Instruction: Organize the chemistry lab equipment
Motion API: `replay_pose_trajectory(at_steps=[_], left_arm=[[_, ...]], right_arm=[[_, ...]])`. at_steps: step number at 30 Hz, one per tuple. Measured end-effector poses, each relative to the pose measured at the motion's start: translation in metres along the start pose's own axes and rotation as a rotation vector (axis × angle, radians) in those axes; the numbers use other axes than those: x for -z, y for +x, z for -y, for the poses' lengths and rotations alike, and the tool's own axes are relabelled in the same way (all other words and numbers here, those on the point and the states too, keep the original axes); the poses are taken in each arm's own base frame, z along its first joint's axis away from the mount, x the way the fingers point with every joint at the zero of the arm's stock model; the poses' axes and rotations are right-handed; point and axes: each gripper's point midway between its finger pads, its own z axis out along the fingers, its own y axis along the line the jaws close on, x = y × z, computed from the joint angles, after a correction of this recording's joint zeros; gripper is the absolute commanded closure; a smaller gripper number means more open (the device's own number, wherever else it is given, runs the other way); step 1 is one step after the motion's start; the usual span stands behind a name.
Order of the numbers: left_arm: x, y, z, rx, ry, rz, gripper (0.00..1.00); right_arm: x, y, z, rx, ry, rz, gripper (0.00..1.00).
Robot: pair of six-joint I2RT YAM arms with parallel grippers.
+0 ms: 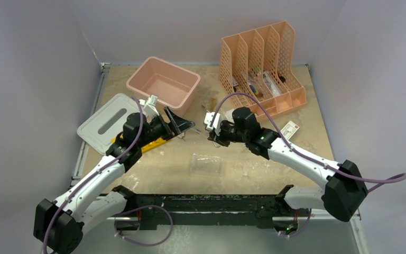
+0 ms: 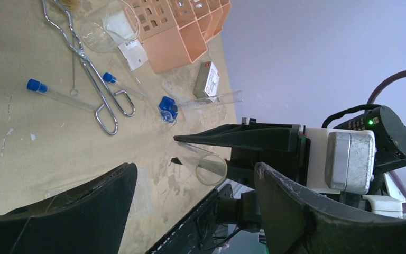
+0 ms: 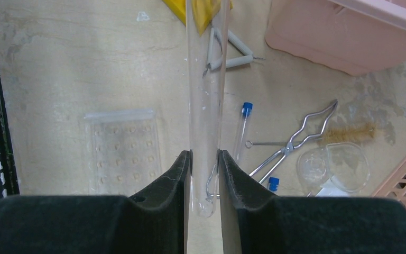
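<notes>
My right gripper point(image 3: 205, 159) is shut on a clear glass test tube point(image 3: 207, 79), gripping its rounded bottom end. The tube's open mouth point(image 2: 211, 169) hangs between the wide-open fingers of my left gripper point(image 2: 195, 169), touching neither. In the top view the left gripper point(image 1: 178, 124) and right gripper point(image 1: 214, 136) face each other above mid-table. The yellow rack point(image 1: 153, 144) lies under the left arm. On the table lie metal tongs point(image 3: 296, 140), a wire triangle point(image 3: 227, 50), a clear tray point(image 1: 207, 163) and blue-capped vials point(image 2: 58, 94).
A pink tub point(image 1: 164, 82) stands at the back, its grey lid point(image 1: 108, 121) to the left. The peach file holder point(image 1: 261, 63) is at the back right. A glass dish point(image 3: 333, 166), a brush point(image 3: 349, 132) and a small box point(image 2: 207, 79) lie near the tongs.
</notes>
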Motion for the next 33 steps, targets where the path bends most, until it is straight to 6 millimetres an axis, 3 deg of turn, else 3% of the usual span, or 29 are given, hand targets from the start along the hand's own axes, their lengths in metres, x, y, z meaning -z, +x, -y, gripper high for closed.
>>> replay_pose_trajectory(at_steps=[4,14,17,22,29,33], left_arm=[[-0.004,0.0,-0.002,0.027,-0.009,0.002,0.36],[-0.016,0.01,-0.035,0.092,-0.136,-0.039,0.51],[-0.015,0.01,-0.036,0.101,-0.153,-0.045,0.6],[-0.014,0.012,-0.037,0.108,-0.169,-0.062,0.65],[-0.015,0.021,-0.042,0.118,-0.198,-0.119,0.84],[-0.014,0.022,-0.04,0.117,-0.197,-0.132,1.0]], right_arm=[[-0.004,0.006,-0.004,-0.003,-0.022,-0.017,0.84],[-0.013,0.028,-0.013,0.004,-0.068,-0.09,0.84],[-0.013,0.032,-0.016,0.009,-0.082,-0.108,0.84],[-0.012,0.033,-0.017,0.019,-0.088,-0.118,0.84],[-0.012,0.035,-0.018,0.019,-0.095,-0.129,0.83],[-0.011,0.036,-0.018,0.017,-0.097,-0.133,0.75]])
